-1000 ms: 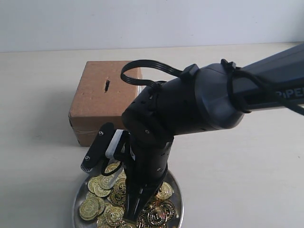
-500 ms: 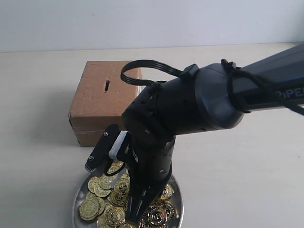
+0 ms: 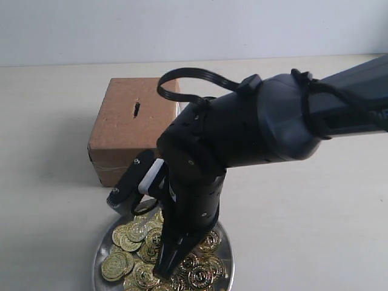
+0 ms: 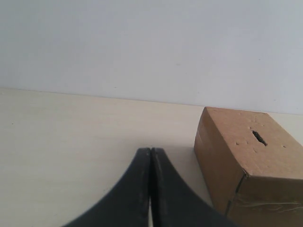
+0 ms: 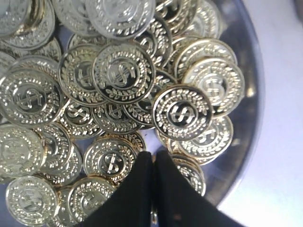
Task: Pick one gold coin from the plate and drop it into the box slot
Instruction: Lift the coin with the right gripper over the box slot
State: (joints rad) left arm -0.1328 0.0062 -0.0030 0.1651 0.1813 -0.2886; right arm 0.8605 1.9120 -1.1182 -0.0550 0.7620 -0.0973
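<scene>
Step in hand: picking. No coin is out of the plate yet, and the drop is not started.

The right gripper (image 3: 162, 270) points down into the heap of embossed gold coins (image 5: 182, 112). Its black fingers are pressed together at the tips (image 5: 152, 158) with a thin coin pinched between them. The tips sit on or just over the coins, and I can't tell if they touch. The left gripper (image 4: 150, 153) is also closed tight but empty, parked well above the pale tabletop (image 3: 303, 212) beside the brown cardboard box (image 4: 246, 146).

The round shiny silver metal plate (image 3: 100, 254) sits on the camera side of the box (image 3: 124, 130), near it but apart. The narrow dark slot (image 3: 137, 109) is cut in the box top toward the far edge, and it is uncovered.

Next move, as I judge it:
- Keep the right fingers shut on the coin and lift.
- Then carry it up and over the box and line it up edge-on with the slot (image 4: 258, 137).

Edges and room:
- The raised plate rim (image 5: 246, 118) is close to the fingertips, so sideways sweeps are limited.
- The coins overlap, so one may slide or two may come up together.
- The near top edge of the box lies between the plate and the slot, so the coin must be lifted clear of it first.
- The table on the other sides of the box is bare.
</scene>
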